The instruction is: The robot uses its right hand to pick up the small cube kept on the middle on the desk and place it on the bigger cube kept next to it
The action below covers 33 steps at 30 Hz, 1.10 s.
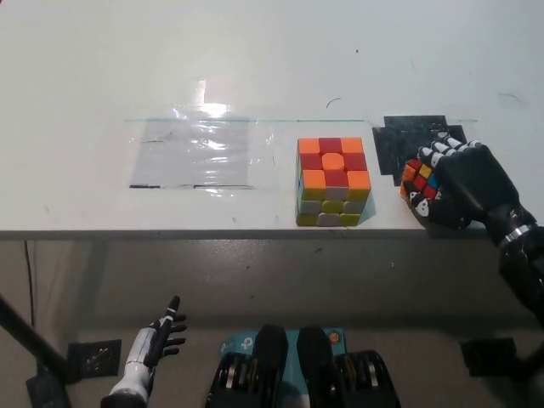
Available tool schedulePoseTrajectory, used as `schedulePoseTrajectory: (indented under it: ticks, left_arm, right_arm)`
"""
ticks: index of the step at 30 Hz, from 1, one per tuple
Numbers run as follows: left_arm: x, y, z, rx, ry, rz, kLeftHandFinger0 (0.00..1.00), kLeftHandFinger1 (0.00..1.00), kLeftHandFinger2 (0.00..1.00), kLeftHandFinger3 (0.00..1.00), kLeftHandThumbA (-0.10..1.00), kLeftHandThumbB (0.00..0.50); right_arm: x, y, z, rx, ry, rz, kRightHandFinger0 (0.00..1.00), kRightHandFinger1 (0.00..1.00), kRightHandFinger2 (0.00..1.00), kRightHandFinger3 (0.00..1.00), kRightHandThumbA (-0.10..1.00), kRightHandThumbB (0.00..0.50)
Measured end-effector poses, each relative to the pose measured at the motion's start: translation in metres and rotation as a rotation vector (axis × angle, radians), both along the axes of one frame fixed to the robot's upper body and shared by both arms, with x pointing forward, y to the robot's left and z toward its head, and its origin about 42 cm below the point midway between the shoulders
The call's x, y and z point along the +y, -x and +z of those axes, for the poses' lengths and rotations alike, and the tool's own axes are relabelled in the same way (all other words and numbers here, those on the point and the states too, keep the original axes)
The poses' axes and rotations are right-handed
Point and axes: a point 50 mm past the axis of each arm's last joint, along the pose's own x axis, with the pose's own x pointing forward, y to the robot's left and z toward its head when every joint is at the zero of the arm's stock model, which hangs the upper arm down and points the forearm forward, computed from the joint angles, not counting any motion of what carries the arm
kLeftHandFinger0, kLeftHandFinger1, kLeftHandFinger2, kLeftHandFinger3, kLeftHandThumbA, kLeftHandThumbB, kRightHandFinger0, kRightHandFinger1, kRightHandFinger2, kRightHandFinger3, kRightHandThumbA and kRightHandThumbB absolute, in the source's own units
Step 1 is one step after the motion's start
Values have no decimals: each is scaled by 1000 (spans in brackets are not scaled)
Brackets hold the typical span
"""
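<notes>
Two cubes in the single head view, both on the white desk point(255, 59) near its front edge. Bigger cube point(332, 180) sits roughly mid-desk, top face orange and red, near face yellow and pale tiles; it stands alone, nothing on it. Small cube point(419, 180) is to its right, apart from it, with a strip of bare desk between. Right hand point(455, 185), black, is wrapped around the small cube from the right side, fingers closed over its top and near faces; only a patch of orange, red, yellow and blue tiles shows on the left of the hand, the rest of the cube is covered. Cannot tell whether the small cube rests on the desk or is lifted just clear of it; the hand hides its underside. Black forearm runs off toward the lower right and is cut by the frame edge. Dark square mat point(408, 140) lies on the desk just beyond the hand, its right part hidden behind the fingers. Clear plastic sheet point(194, 153) lies flat to the left of the bigger cube, glare on its far side making the outline hard to trace. Left hand point(153, 348), white, hangs low at the lower left below the desk edge, fingers straight and spread, holding nothing; its wrist is cut off at the bottom.
</notes>
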Motion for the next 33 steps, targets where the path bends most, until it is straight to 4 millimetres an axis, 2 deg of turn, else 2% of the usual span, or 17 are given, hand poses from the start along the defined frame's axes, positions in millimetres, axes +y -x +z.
schedulePoseTrajectory:
  ticks: [1,2,3,4,8,10,11,12,13,16,18,21,23,27,28,29,33]
  left_arm:
    - [0,0,0,0,0,-1,786,705,736,687,916,69]
    - [0,0,0,-1,0,-1,783,705,728,674,912,73]
    - [0,0,-1,-1,1,-1,773,701,729,673,923,72]
    - [0,1,-1,1,1,-1,792,718,733,687,933,91]
    - [0,2,-3,6,-1,-3,811,736,751,694,927,93]
    - [0,2,-3,6,-2,-3,776,709,735,685,904,89]
    - [0,2,-3,6,-1,-2,800,733,775,749,912,77]
    - [0,2,-3,7,-1,-2,814,749,793,781,910,69]
    - [0,2,-3,7,-2,-2,769,713,755,736,908,74]
    - [0,1,-2,3,-4,-2,732,679,715,693,906,80]
    - [0,1,-2,4,-4,-3,758,697,726,716,902,79]
    - [0,1,-2,4,-4,-3,781,714,732,717,916,101]
    - [0,2,-2,5,-4,-3,834,755,760,725,913,88]
    - [0,4,-4,8,-7,-4,841,754,760,715,931,94]
    - [0,4,-4,9,-8,-6,740,675,711,674,926,98]
    - [0,5,-4,10,-8,-6,728,666,710,675,918,99]
    - [0,7,-6,14,-8,-4,762,690,724,698,904,108]
  right_arm:
    - [0,0,-1,-4,-1,0,75,370,522,192,-100,120]
    - [0,1,-1,-6,-2,-1,63,347,500,167,-100,129]
    - [0,1,-2,-11,-10,-3,74,351,522,169,-100,127]
    - [1,2,-2,-12,-14,-5,93,394,535,171,-100,163]
    - [1,4,-5,-31,-32,-11,42,368,601,226,-100,171]
    - [1,4,-4,-40,-41,-14,26,338,596,220,-100,175]
    - [0,4,-4,-45,-44,-14,21,336,590,230,-100,173]
    - [0,4,-4,-47,-45,-13,2,322,557,192,-100,207]
    - [1,4,-3,-51,-48,-11,0,313,547,175,-100,211]
    - [1,4,-2,-63,-52,-8,4,395,630,181,-100,183]
    - [1,4,-1,-70,-57,-8,21,470,699,277,-100,164]
    - [2,4,2,-78,-67,-7,0,457,695,288,-100,180]
    - [3,4,4,-85,-70,-3,3,455,710,353,-100,126]
    - [7,4,11,-108,-77,10,0,453,712,392,-100,134]
    - [7,3,13,-114,-79,12,0,370,648,366,-100,145]
    - [8,2,16,-120,-81,13,0,339,615,349,-100,165]
    - [11,-3,30,-154,-87,24,0,347,608,334,-100,185]
